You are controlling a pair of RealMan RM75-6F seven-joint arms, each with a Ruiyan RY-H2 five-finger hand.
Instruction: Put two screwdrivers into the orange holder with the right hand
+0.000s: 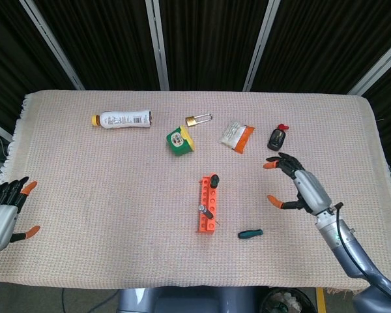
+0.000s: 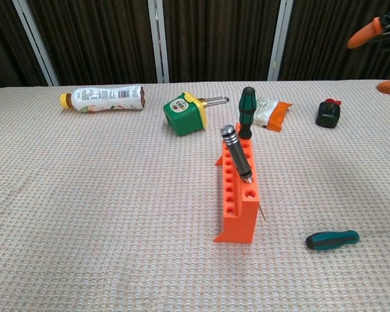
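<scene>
The orange holder (image 1: 206,206) (image 2: 239,192) stands mid-table with two screwdrivers in it: a green-handled one (image 1: 214,179) (image 2: 247,112) upright at its far end and a black and silver one (image 1: 204,211) (image 2: 236,155) leaning near its front end. A third, small green screwdriver (image 1: 250,233) (image 2: 332,240) lies on the cloth to the holder's right. My right hand (image 1: 297,182) hovers well right of the holder, fingers spread, holding nothing; only its orange fingertips (image 2: 367,36) show in the chest view. My left hand (image 1: 3,212) hovers open over the table's left edge.
Along the far side lie a white bottle (image 1: 122,119) (image 2: 103,98), a green and yellow box (image 1: 179,141) (image 2: 184,113), a brass padlock (image 1: 199,119), a white and orange packet (image 1: 238,135) (image 2: 270,112) and a small black bottle with a red cap (image 1: 276,138) (image 2: 327,112).
</scene>
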